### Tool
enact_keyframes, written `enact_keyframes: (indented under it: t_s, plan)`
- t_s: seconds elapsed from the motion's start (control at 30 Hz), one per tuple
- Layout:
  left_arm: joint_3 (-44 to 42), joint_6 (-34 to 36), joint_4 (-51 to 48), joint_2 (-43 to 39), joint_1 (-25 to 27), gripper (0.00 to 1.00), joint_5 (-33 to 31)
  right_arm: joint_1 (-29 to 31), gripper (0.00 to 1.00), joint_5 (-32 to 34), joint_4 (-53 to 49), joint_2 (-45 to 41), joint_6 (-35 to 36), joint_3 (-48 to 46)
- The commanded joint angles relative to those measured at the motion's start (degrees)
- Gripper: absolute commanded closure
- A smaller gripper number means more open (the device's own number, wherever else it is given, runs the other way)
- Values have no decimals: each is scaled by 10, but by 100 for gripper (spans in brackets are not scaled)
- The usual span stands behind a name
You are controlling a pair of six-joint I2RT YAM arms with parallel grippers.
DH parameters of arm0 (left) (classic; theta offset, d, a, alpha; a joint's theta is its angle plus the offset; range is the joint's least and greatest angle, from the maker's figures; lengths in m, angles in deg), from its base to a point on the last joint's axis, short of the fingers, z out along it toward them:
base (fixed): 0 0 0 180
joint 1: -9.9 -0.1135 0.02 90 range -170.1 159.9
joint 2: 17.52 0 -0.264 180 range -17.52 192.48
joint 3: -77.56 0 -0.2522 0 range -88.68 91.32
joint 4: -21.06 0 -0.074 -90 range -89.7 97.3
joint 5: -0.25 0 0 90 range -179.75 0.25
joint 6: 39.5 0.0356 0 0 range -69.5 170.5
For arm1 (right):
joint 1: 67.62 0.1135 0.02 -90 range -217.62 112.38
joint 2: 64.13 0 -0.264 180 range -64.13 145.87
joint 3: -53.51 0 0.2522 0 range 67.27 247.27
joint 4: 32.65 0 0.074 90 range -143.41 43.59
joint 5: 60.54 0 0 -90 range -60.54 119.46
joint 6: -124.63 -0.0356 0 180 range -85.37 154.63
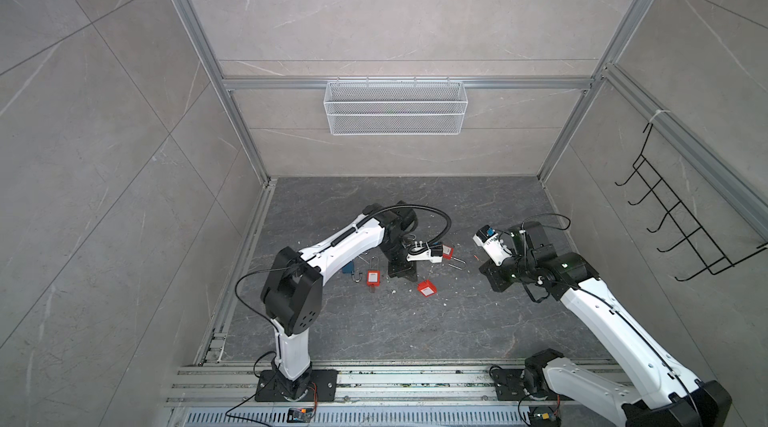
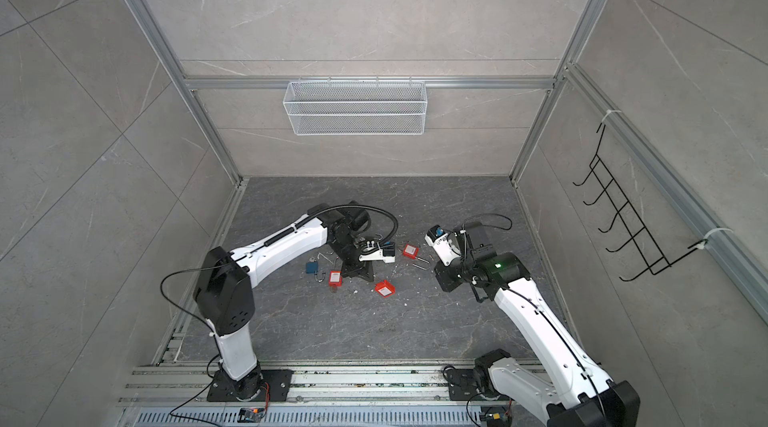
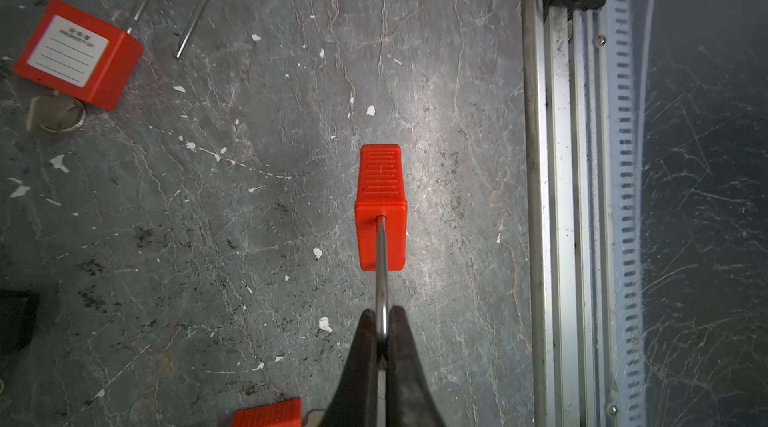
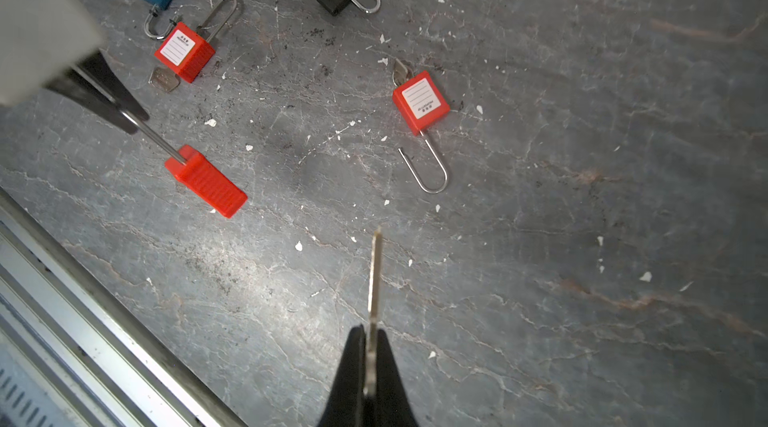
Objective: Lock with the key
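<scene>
Padlock layout on the floor (image 1: 395,329).
The held padlock (image 1: 427,288) was left of the key (image 4: 374,279); the near labelled padlock (image 1: 373,278) lay leftward, the far labelled padlock (image 1: 447,251) behind.

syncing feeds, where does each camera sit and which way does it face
both top views: high overhead, looking down at the tabletop; left arm and right arm show.
left wrist: behind the left claw, looking down at its held red padlock.
right wrist: behind the right claw, looking down at its key.
shared: both wrist views show that padlock.

matt plastic padlock (image 3: 380,204), shiny mtl key (image 4: 375,275)
</scene>
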Motion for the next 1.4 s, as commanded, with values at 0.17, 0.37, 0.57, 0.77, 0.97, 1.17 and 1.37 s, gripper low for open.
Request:
enact_keyframes:
  t_s: [0.17, 0.37, 0.57, 0.77, 0.97, 1.17, 1.37]
  plan:
    - [75, 27, -98, 77, 14, 100, -30, 16, 100, 4, 27, 36, -133, 4]
    - [90, 25, -105, 108, 28, 100, -64, 25, 100, 17, 49, 40, -184, -25]
    - [132, 14, -109, 151, 38, 100, -100, 25, 100, -5, 71, 47, -222, -53]
    - [165, 9, -95, 188, 46, 100, -143, 26, 100, 0, 86, 39, -235, -72]
    - [192, 12, -63, 209, 46, 93, -174, 25, 100, 0, 86, 50, -264, -76]
    - [221, 9, -44, 227, 46, 82, -157, 25, 100, 4, 76, 42, -288, -81]
    - [242, -12, 15, 218, 38, 68, -155, 25, 100, 3, 76, 47, -306, -96]
